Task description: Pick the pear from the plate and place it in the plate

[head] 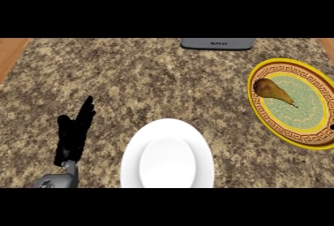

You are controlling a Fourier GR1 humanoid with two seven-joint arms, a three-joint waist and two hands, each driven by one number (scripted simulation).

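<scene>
Brown pear [274,91] lay on our yellow patterned plate [287,132] at far right, stem toward centre | white plate [168,154] sat bare near us, likely the target | our left hand [74,134] rested open, fingers straight, left of it | right hand unseen | grey appliance [216,43] at back edge.

Speckled brown stone desk [130,79] fills the frame. Yellow patterned plate [316,81] sits at the right edge, partly cut off. Brown pear [272,91] lies on that plate's left portion, stem end pointing toward lower right. Plain white plate [168,154] sits at lower centre, well apart from the yellow one, nothing on it. Left hand [73,134] shows at lower left, fingers [85,110] straight and pointing up-frame, resting, apart from the white plate. Grey appliance [216,43] sits at the top edge, right of centre.
</scene>
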